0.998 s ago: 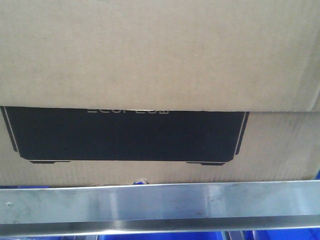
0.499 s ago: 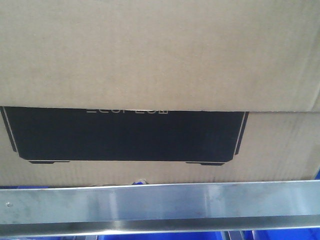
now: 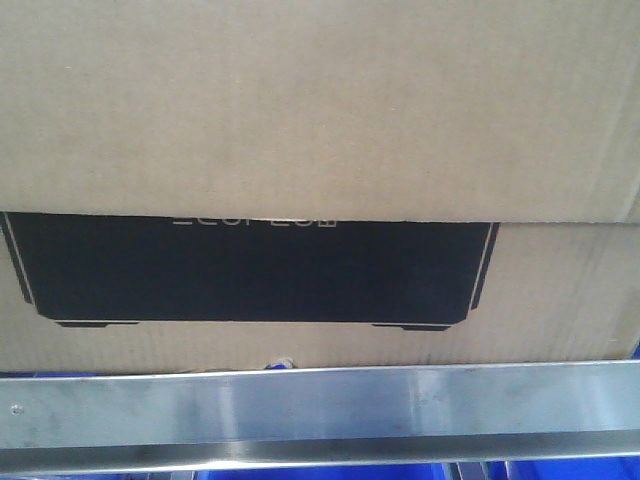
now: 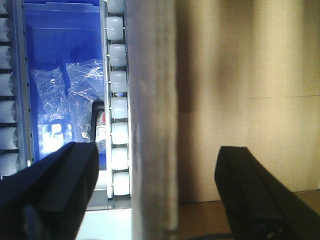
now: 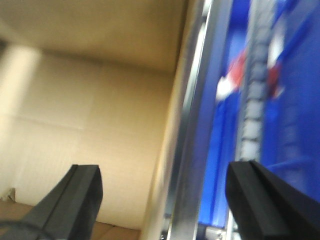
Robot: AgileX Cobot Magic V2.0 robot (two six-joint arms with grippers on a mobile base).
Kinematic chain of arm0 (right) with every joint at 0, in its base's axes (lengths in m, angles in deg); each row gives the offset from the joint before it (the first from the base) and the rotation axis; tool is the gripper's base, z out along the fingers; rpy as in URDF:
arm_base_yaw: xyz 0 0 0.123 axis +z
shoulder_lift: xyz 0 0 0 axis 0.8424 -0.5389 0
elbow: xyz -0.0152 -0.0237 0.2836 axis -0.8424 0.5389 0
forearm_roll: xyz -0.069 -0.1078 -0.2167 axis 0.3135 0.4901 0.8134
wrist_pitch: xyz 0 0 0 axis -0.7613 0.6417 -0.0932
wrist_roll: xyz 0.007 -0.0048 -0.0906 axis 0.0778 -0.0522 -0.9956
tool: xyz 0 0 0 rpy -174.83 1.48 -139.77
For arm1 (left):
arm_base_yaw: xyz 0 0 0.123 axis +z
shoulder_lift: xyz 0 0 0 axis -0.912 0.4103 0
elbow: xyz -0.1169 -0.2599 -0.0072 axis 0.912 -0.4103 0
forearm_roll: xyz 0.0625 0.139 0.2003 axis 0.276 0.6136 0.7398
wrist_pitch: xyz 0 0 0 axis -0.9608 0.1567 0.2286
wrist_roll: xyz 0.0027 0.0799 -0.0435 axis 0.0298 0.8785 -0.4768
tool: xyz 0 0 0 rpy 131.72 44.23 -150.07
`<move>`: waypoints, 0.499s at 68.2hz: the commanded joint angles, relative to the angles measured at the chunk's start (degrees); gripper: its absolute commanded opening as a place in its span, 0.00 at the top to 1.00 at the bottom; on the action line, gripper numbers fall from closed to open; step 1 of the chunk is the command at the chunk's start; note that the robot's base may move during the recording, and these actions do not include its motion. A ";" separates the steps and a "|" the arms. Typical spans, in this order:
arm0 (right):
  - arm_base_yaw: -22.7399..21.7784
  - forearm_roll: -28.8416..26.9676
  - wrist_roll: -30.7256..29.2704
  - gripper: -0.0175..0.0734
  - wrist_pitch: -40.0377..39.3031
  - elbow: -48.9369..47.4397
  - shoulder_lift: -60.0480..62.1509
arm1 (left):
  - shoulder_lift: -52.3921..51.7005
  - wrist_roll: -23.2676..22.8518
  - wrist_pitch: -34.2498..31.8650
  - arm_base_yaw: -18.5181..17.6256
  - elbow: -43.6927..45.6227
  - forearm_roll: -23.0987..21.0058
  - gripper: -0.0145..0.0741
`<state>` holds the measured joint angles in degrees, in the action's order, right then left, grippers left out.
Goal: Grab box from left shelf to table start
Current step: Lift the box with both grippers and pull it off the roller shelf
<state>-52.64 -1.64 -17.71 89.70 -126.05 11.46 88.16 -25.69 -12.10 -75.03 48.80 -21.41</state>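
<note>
Though the box [image 3: 250,270] is cut off (lettering half hidden), left hand [image 4: 160,150] and right hand [image 5: 165,167] gape wide.

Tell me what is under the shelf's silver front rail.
Below the shelf rail, the left wrist view shows a row of white rollers and a blue bin holding clear plastic bags. Whatever lies deeper in the bin is only partly covered by the bags.

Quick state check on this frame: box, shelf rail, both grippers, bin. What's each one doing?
box: on the shelf behind the rail, not gripped.
shelf rail: runs across the foot of the box.
left gripper: open, holding nothing.
right gripper: open, holding nothing.
blue bin: holds clear bags.
</note>
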 commanded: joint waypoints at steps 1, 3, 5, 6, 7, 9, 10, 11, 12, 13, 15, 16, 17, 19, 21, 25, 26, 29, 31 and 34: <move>1.47 -1.11 -0.86 0.14 -2.05 -4.11 -3.04 | -1.63 -0.65 -2.25 -0.39 2.01 -0.05 0.39; 2.36 -1.11 -0.86 0.14 -1.98 -4.66 -4.57 | -1.63 -0.65 -2.38 -0.39 2.01 -0.05 0.39; 2.84 -1.01 -0.86 0.14 -1.94 -5.14 -5.45 | -1.63 -0.65 -2.50 -0.39 2.01 -0.05 0.39; 3.12 -0.86 -0.80 0.14 -1.94 -5.31 -6.02 | -1.63 -0.65 -2.50 -0.39 2.01 -0.05 0.39; 3.32 -0.71 -0.79 0.14 -1.94 -5.47 -6.59 | -1.63 -0.65 -2.63 -0.39 2.01 -0.05 0.39; 3.62 -0.43 -0.51 0.14 -1.87 -5.75 -7.90 | -1.63 -0.65 -2.63 -0.39 2.01 0.07 0.39; 3.67 -0.28 -0.50 0.14 -1.87 -5.75 -8.15 | -1.63 -0.65 -2.63 -0.39 2.01 0.06 0.39; 3.67 -0.20 -0.45 0.14 -1.78 -5.81 -8.63 | -1.63 -0.65 -2.63 -0.39 2.01 0.17 0.39; 3.67 -0.20 -0.38 0.14 -1.79 -5.81 -9.09 | -1.63 -0.65 -2.63 -0.39 2.01 0.17 0.39; 3.67 -0.13 -0.20 0.14 -1.74 -5.81 -9.51 | -1.63 -0.65 -2.63 -0.39 2.01 0.29 0.39; 3.67 0.19 0.29 0.14 -1.70 -5.81 -10.26 | -1.63 -0.65 -2.72 -0.39 2.01 0.29 0.39; 3.61 0.40 0.53 0.14 -1.65 -5.81 -10.62 | -1.63 -0.65 -2.72 -0.39 2.01 0.29 0.39; 3.61 0.74 0.80 0.14 -1.64 -5.81 -10.95 | -1.63 -0.65 -2.72 -0.39 2.01 0.29 0.39; 3.61 1.54 1.34 0.15 -1.57 -5.81 -11.53 | -1.63 -0.65 -2.72 -0.39 2.01 0.29 0.39; 3.61 2.28 1.81 0.15 -1.63 -5.81 -12.02 | -1.63 -0.65 -2.72 -0.39 2.01 0.29 0.39; 3.61 3.59 2.65 0.15 -1.64 -5.81 -12.91 | -1.63 -0.65 -2.72 -0.39 2.01 0.29 0.39; 3.61 3.92 2.72 0.15 -1.64 -5.81 -12.99 | -1.63 -0.65 -2.72 -0.39 2.01 0.29 0.39; 3.61 4.78 2.99 0.17 -1.64 -5.81 -13.38 | -1.63 -0.65 -2.72 -0.39 2.01 0.29 0.40; 3.61 5.19 2.99 0.19 -1.64 -5.81 -13.61 | -1.63 -0.65 -2.72 -0.39 2.01 0.29 0.40; 3.61 5.38 2.99 0.23 -1.64 -5.81 -13.83 | -1.63 -0.65 -2.72 -0.39 2.01 0.29 0.42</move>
<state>-49.09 2.43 -15.06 90.55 -129.74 -3.57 88.16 -25.77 -12.20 -75.14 48.80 -21.08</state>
